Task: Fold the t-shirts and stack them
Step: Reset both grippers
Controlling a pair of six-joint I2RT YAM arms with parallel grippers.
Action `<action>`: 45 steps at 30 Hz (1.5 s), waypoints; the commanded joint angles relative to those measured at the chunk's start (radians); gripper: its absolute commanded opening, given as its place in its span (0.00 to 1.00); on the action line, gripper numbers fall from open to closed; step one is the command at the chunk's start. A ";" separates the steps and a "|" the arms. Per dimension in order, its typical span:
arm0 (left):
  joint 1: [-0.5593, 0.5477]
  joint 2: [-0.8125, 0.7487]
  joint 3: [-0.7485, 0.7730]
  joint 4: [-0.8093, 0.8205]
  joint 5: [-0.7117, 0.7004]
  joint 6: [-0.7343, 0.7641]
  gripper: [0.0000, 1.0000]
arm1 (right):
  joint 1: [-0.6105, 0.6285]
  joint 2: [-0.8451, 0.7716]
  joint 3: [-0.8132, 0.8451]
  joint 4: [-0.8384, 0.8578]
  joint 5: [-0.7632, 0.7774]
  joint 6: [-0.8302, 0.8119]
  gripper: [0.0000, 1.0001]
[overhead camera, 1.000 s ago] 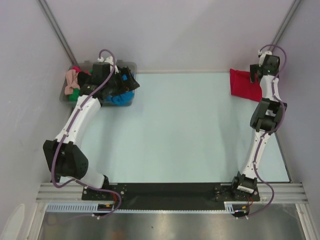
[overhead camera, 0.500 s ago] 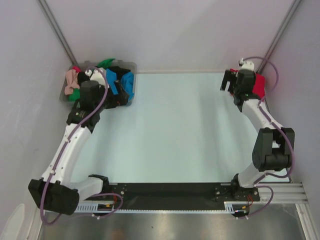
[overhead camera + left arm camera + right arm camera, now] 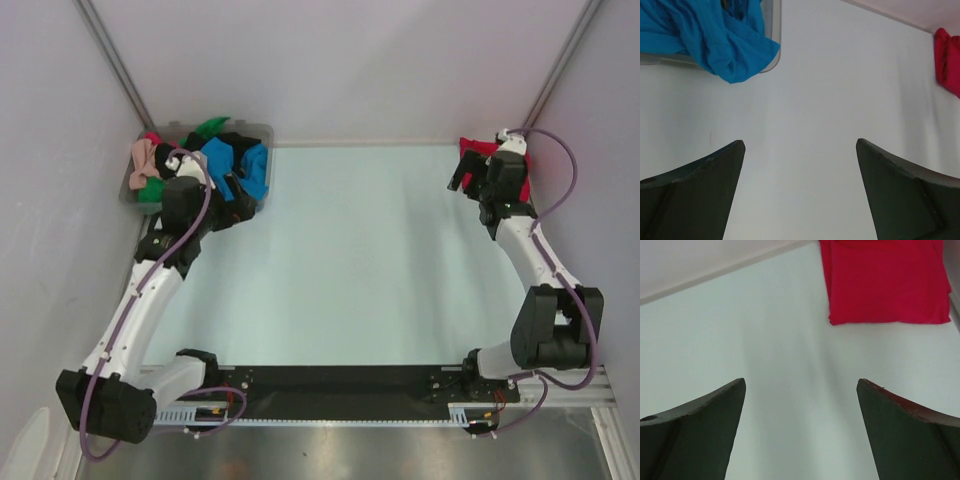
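Obs.: the red t-shirt (image 3: 887,282) is lying flat as a neat folded rectangle at the far right corner of the table (image 3: 350,260). The remaining shirts are sitting crumpled in the clear bin (image 3: 264,130) at the far left: a blue t-shirt (image 3: 705,30) is spilling over the bin's near rim, with a green shirt (image 3: 210,126), a black shirt (image 3: 237,143) and a peach-pink shirt (image 3: 142,155) bunched around it.

Grippers: the left gripper (image 3: 800,142) is hovering over bare table just near of the bin, fingers spread wide and holding nothing. The right gripper (image 3: 801,381) is hovering just near of the red t-shirt, likewise spread and empty.

Handling, judged: the cloth is looking light, limp and thin, so it is likely sagging and unfolding when lifted from one point. The overhanging blue fold is offering the easiest pinch; a hem or shoulder seam should be giving a firmer bite than mid-panel.

Markings: no brand, label or print is showing on any shirt or on the bin.
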State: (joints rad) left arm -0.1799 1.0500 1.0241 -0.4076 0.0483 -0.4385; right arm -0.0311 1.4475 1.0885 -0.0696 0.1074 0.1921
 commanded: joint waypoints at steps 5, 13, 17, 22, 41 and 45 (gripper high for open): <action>0.164 -0.013 0.012 -0.262 -0.110 -0.201 1.00 | 0.320 -0.053 0.042 0.025 -0.056 0.010 1.00; 0.601 -0.108 -0.226 -0.238 -0.026 -0.278 1.00 | 0.485 0.025 0.031 0.060 -0.090 0.121 1.00; 0.639 -0.053 -0.326 -0.093 -0.024 -0.377 1.00 | 0.488 0.074 0.080 0.037 -0.097 0.049 1.00; 0.637 -0.005 -0.303 -0.074 -0.085 -0.388 1.00 | 0.455 0.080 0.134 -0.039 -0.140 -0.011 1.00; 0.596 -0.088 -0.322 -0.095 -0.145 -0.263 0.99 | 0.475 0.792 1.063 -0.202 0.026 0.047 1.00; 0.574 -0.119 -0.302 -0.164 -0.173 -0.281 1.00 | 0.396 0.751 1.039 -0.270 0.026 0.058 1.00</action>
State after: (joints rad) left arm 0.4091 0.9749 0.6830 -0.5304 -0.0853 -0.7330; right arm 0.4431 2.2654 2.1132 -0.2352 0.0818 0.2672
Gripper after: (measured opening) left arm 0.996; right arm 0.994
